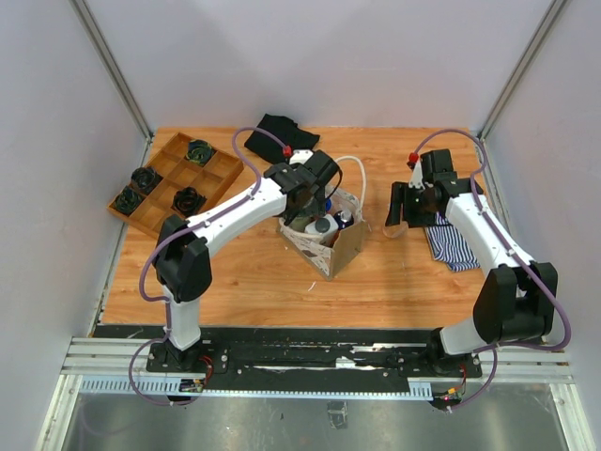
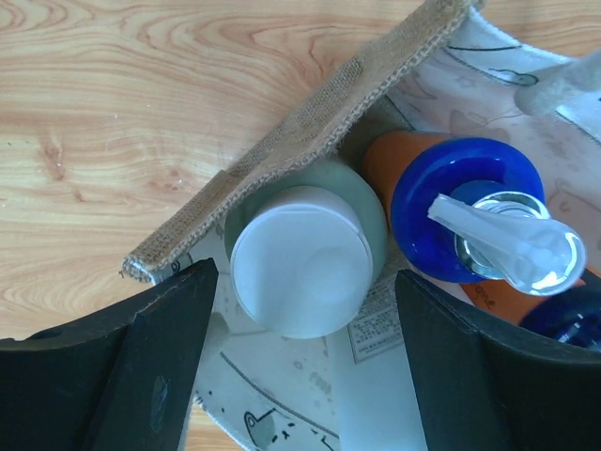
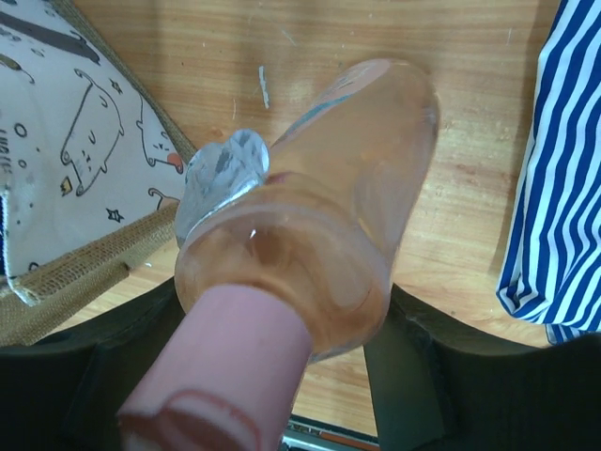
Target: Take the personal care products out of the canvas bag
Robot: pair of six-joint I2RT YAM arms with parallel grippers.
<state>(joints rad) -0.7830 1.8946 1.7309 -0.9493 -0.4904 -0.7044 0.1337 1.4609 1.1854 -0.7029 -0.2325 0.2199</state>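
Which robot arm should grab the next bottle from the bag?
Left. The left gripper hangs open over the canvas bag, straddling the cream-capped bottle. The right gripper is busy holding the pink-capped bottle.

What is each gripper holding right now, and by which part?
The right gripper holds the pink-capped bottle by its upper body, next to the cap. The left gripper holds nothing; it is open around the cream-capped bottle in the canvas bag.
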